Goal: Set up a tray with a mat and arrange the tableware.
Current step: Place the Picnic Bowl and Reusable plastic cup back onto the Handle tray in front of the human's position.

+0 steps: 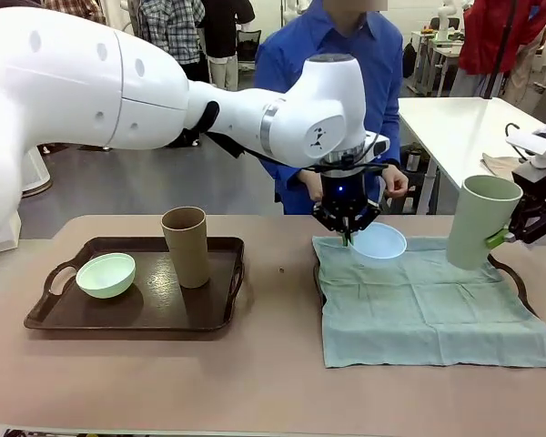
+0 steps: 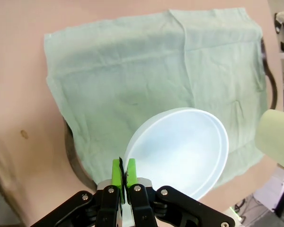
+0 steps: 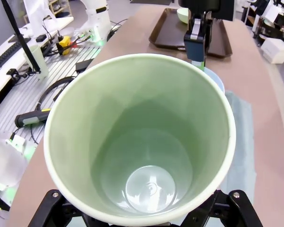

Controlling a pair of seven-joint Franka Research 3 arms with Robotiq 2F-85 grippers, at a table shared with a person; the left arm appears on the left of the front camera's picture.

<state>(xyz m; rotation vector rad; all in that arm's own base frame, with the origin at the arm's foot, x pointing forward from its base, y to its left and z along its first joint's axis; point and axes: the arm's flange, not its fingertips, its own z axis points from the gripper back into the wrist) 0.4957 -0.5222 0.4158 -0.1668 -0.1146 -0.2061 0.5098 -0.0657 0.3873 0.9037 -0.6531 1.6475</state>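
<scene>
Left tool [image 2: 122,170] pinching bowl [image 2: 180,151], tumbler [image 1: 480,223] hiding right tool [image 1: 502,238]

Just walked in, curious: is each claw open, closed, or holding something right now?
Left claw: closed on the rim of the light blue bowl.
Right claw: closed on the pale green tumbler.

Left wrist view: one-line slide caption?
Left gripper pinches the rim of the light blue bowl over the green mat covering a dark tray.
</scene>
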